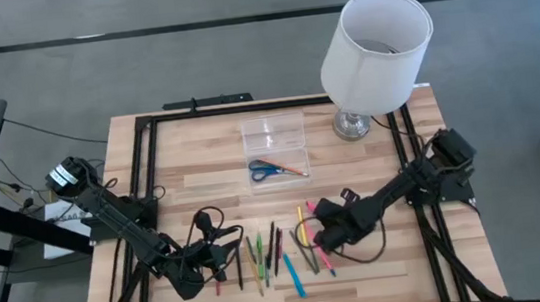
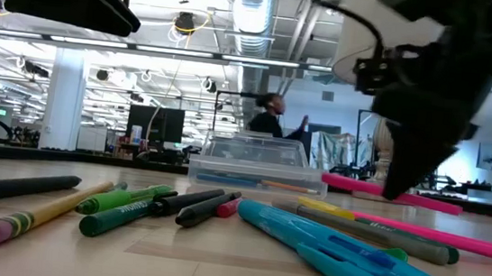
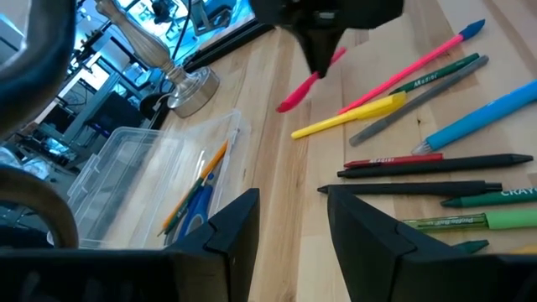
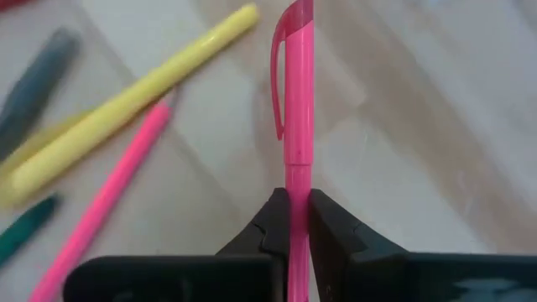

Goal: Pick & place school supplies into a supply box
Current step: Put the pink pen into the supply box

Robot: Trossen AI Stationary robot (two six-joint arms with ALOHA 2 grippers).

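While our right gripper (image 4: 298, 220) pinches the pink pen (image 4: 298, 101), we judge it light, stiff, slick; a mid-barrel hold suits. Left gripper (image 3: 289, 220) gapes, holding nothing.

Wooden table (image 1: 201, 163): pens (image 1: 266, 252), box (image 1: 273, 136), lamp (image 1: 371, 55)

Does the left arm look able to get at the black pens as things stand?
Probably yes. The left gripper is open and empty, with the black pens lying flat just ahead of its fingers. The right gripper, shut on a pink pen, works farther off.
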